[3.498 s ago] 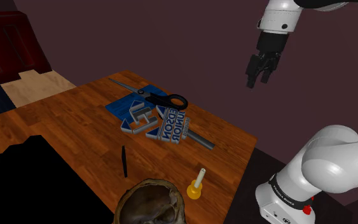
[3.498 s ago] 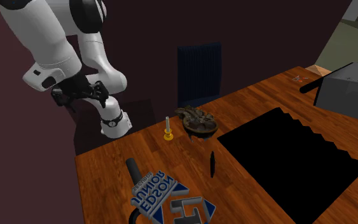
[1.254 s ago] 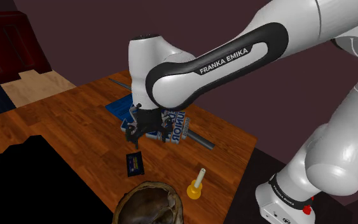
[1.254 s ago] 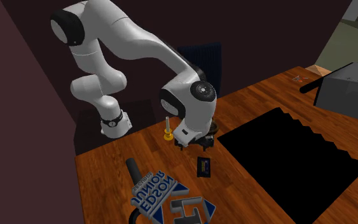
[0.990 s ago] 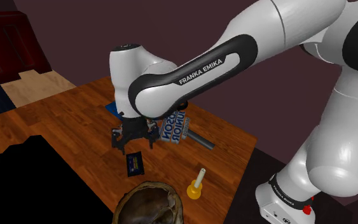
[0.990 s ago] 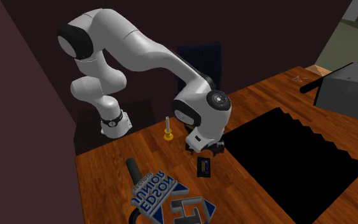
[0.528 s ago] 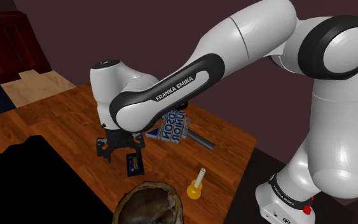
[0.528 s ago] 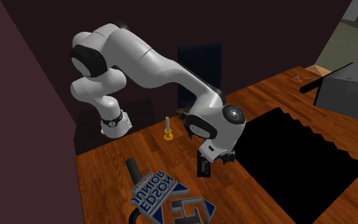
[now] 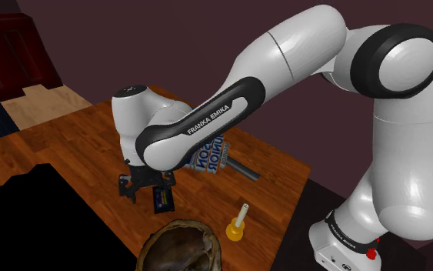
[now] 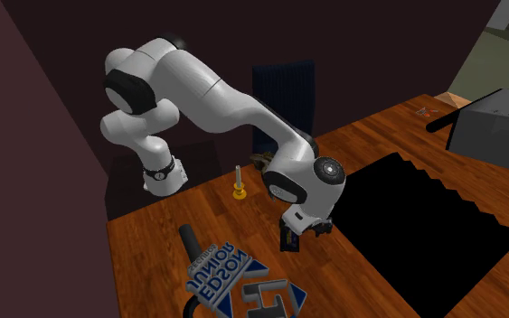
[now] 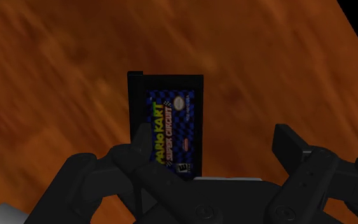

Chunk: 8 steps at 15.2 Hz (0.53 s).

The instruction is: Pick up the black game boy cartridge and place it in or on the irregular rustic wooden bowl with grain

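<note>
Black gripper [image 9: 139,191] hangs low over the reddish wooden table [image 9: 68,146] with its fingers apart, clasping nothing. The black game cartridge [image 11: 168,124] lies flat on the wood, label up, reading Mario Kart Super Circuit. One finger is right at its edge, and the other finger [image 11: 290,145] stands well aside. Dark maroon walls close the room, and a jagged black area [image 9: 22,219] lies near the cartridge [image 9: 161,200]. In the second exterior view the wrist covers most of the cartridge [image 10: 288,240]. Beyond the cartridge the arm partly hides a blue-and-grey Edson Junior logo piece. Near the cartridge stand a yellow candle holder [image 9: 237,225] and the irregular brown wooden bowl [image 9: 182,245]. The bowl is cut off by the frame, its mottled inside hard to read.
</note>
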Tool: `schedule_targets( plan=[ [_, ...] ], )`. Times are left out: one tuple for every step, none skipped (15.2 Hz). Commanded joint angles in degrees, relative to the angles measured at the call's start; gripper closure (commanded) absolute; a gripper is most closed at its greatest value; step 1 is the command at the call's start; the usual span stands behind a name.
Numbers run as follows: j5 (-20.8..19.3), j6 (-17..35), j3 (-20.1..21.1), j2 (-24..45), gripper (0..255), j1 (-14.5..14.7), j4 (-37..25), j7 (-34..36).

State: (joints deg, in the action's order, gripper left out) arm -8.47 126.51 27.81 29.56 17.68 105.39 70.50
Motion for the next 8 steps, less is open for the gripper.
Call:
schedule_targets(
  plan=[
    [0.0, 0.1, 0.0, 0.0, 0, 0.0, 0.1, 0.0],
    [0.0, 0.1, 0.0, 0.0, 0, 0.0, 0.1, 0.0],
    [0.0, 0.1, 0.0, 0.0, 0, 0.0, 0.1, 0.0],
    [0.0, 0.1, 0.0, 0.0, 0, 0.0, 0.0, 0.0],
    [0.0, 0.1, 0.0, 0.0, 255, 0.0, 0.0, 0.0],
    [0.0, 0.1, 0.0, 0.0, 255, 0.0, 0.0, 0.0],
    [0.0, 0.1, 0.0, 0.0, 255, 0.0, 0.0, 0.0],
    [0.0, 0.1, 0.0, 0.0, 255, 0.0, 0.0, 0.0]
  ],
)
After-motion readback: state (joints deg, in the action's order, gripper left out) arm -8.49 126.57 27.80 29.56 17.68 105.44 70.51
